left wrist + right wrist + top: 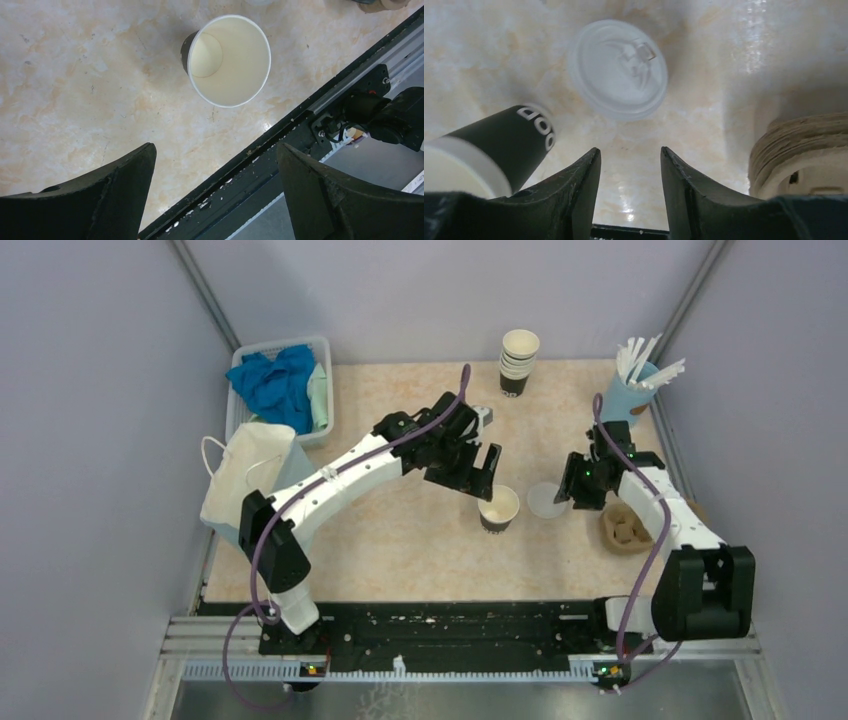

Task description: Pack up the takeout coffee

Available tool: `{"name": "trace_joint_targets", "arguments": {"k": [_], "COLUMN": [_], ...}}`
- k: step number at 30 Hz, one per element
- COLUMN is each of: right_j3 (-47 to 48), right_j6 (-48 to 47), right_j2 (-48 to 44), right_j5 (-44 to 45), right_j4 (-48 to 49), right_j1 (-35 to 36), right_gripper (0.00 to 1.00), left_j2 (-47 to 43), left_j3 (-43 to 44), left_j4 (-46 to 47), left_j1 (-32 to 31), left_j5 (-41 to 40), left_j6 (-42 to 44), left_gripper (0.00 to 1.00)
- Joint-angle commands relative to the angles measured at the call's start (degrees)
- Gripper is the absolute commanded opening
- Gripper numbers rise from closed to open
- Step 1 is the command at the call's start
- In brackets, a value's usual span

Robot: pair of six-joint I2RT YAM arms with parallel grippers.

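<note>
Left gripper (215,155): spread wide, empty.
Cup (230,60): lidless, upright, just ahead of it.
Right gripper (630,152): parted, empty.
Lid (618,67): lying loose, just ahead of it.

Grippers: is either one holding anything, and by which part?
Nothing is held: the left gripper is open near the cup, the right gripper open near the lid.

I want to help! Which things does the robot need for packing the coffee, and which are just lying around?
For the job: open dark paper cup; loose white sip lid; probably the white paper bag.
Just lying about: stack of empty cups; straws in a blue holder; blue cloth in a basket; brown cardboard stack.
</note>
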Motion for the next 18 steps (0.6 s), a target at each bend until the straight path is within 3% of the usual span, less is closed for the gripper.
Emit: {"name": "trace_joint_targets", "arguments": {"k": [1, 4, 15, 18], "right_j3": [3.77, 5.24, 5.11, 3.96], "right_j6": [-1.64, -2.42, -0.84, -0.57], "right_j2": [6.64, 11.40, 18.44, 19.59], "right_j5": [8.99, 12.70, 5.76, 5.30], "right_j4": [3.01, 4.16, 10.61, 12.09], "right_j1": [-1.41, -1.89, -1.95, -1.95], "right_gripper": [0.45, 0.41, 0.32, 0.24], "left_j2": [-2.74, -3.60, -5.18, -4.82], "left_j3": [-0.01, -0.80, -1.32, -0.43], "left_j4": [4.01, 4.53, 5.40, 5.04], "left_j1": [1.19, 2.00, 4.86, 5.56], "left_j5": [2.95, 3.44, 6.10, 7.07], "left_j6": [0.46, 1.00, 3.49, 3.78], "left_gripper": [0.96, 0.96, 0.96, 0.94]}}
